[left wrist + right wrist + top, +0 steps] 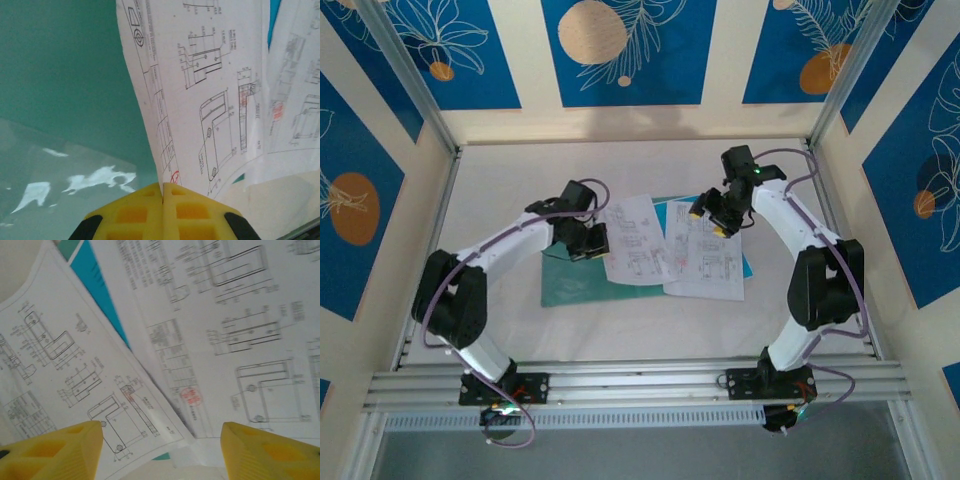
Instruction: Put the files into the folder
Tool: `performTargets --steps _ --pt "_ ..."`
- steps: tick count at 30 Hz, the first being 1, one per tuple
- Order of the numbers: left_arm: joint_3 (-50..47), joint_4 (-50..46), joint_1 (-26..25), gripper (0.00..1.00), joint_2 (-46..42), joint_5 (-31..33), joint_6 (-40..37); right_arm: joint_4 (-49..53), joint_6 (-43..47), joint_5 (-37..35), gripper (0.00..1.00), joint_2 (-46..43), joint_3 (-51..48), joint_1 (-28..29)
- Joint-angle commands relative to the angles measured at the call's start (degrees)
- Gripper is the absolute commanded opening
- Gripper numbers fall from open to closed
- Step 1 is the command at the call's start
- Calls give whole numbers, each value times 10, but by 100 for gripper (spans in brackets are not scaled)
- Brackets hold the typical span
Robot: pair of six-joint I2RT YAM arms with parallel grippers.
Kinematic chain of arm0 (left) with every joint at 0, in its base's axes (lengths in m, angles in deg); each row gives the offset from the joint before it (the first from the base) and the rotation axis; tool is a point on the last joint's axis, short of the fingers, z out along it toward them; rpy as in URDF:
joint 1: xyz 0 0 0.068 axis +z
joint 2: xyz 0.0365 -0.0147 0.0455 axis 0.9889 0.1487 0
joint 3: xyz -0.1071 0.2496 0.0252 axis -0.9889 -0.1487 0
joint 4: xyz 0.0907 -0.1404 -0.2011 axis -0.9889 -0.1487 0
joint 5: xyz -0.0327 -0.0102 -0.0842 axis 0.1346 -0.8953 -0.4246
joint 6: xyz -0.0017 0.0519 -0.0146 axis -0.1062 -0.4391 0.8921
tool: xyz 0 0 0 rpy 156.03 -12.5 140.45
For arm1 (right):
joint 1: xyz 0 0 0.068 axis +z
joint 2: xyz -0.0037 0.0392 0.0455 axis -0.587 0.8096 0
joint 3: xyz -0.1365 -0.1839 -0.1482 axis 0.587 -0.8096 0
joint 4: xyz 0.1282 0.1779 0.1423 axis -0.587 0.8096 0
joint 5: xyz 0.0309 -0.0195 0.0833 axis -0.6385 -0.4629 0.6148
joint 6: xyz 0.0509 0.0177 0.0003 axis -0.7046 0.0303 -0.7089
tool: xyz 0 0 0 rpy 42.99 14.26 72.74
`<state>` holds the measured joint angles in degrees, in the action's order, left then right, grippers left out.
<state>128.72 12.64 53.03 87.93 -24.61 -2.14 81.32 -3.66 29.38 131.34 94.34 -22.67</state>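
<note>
Flat on the desk [620, 325], a little left of centre: the folder [570, 285] [60, 75], teal and glossy. Across its right edge, the left printed sheet [632, 240] [210, 100] [65, 375], white with fine black drawings and a small red mark. Just beside that, toward the desk's right edge and slightly overlapping it, the right printed sheet [708, 255] [300, 100] [240, 340], with a red stamp among its diagrams. Beneath both, the blue sheet [669, 208] [272, 20] [100, 295], peeking out along the far side and again at the near right corner of the papers.

Clenched on the left border of the left printed sheet: the left gripper [588, 245] [162, 192], yellow fingers pressed flat together with the paper's edge nipped between them. Beside that edge, bright glare on the teal surface.

Released and spread wide over the far part of the right printed sheet: the right gripper [712, 218] [162, 455], grasping nothing, with both papers and a strip of blue plain in the gap between its fingers. Its tips do not touch the paper.
</note>
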Motion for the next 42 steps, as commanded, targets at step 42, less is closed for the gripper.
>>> performTargets --steps 42 --pt "-35 -66 18 0 14 86 -79 -23 40 134 58 317 204 142"
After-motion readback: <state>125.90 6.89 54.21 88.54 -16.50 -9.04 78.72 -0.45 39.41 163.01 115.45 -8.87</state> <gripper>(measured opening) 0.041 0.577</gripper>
